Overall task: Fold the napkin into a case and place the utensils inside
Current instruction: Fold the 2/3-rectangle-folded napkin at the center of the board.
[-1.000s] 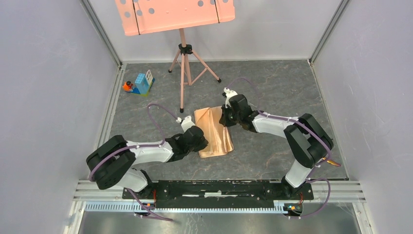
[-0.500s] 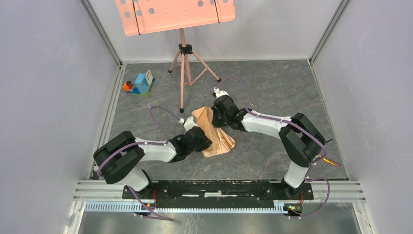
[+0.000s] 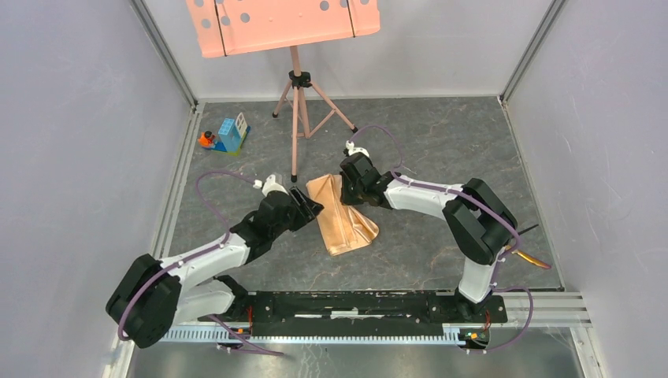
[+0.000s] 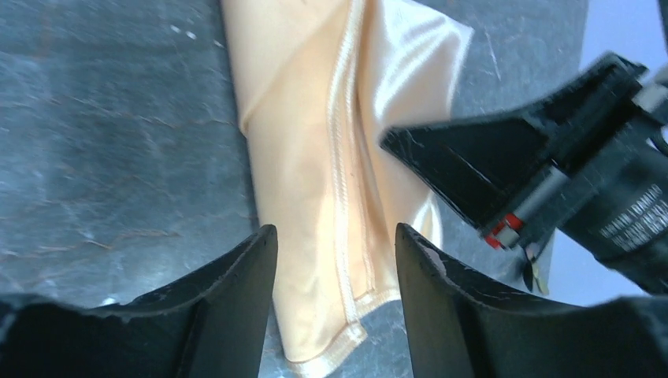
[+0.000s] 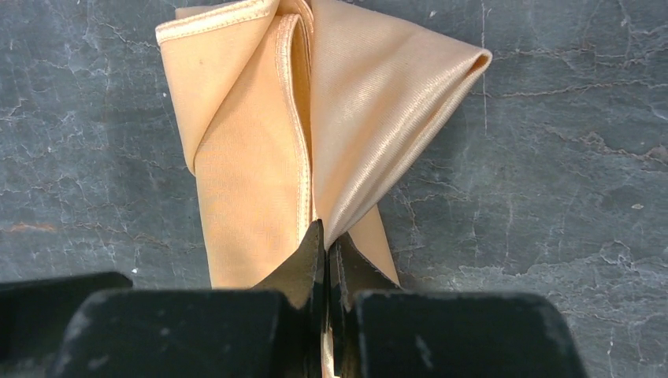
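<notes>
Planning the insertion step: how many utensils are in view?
2. A gold-orange utensil and a slim black utensil poke out from behind the right arm, at its outer side; more may be hidden beneath it.

This is a robotics lab test cell: pale panels [image 3: 79, 157] in aluminium framing [image 3: 169, 55] box in a dark marbled tabletop [image 3: 441, 142] with stray props (a pink music stand [image 3: 283, 27], toy blocks [image 3: 228, 135]), and a left arm [image 3: 213, 252] and right arm [image 3: 425, 197] are bolted to a black base rail [image 3: 354, 303].

Utensils [image 3: 536, 261], seemingly half behind right arm [image 3: 475, 227]
</notes>
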